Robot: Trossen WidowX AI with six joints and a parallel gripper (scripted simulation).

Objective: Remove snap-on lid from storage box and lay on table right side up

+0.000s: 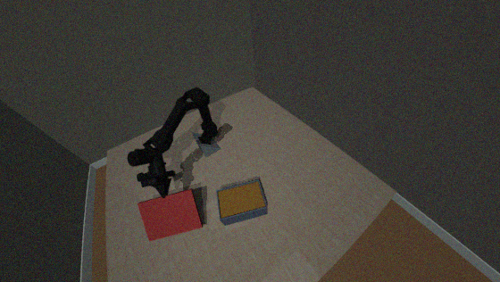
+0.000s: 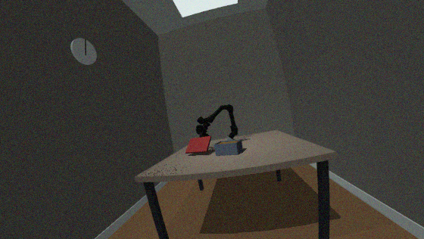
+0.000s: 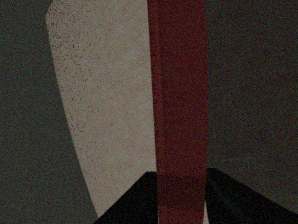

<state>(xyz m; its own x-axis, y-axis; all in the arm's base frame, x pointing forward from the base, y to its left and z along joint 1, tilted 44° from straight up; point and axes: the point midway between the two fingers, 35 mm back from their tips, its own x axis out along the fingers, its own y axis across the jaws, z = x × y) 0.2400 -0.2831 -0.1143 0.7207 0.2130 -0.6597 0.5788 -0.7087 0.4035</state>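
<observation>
The red lid (image 1: 170, 215) (image 2: 198, 144) (image 3: 182, 90) is off the box, to its left in the top and exterior views. My gripper (image 1: 164, 195) (image 3: 180, 180) is shut on the lid's edge nearest the arm. In the exterior view the lid is tilted, its gripped edge high and its far edge low near the table, smooth face up; whether the low edge touches the table I cannot tell. The blue-grey storage box (image 1: 245, 217) (image 2: 228, 148) stands open and upright, with orange showing inside. The lid's underside is hidden in the top and exterior views.
The pale table (image 1: 295, 178) (image 2: 272, 155) carries the lid's shadow, which lies between lid and box in the top view. A narrow gap separates lid and box. The arm's base plate (image 1: 209, 149) is behind them. The table's left edge runs a little beyond the lid.
</observation>
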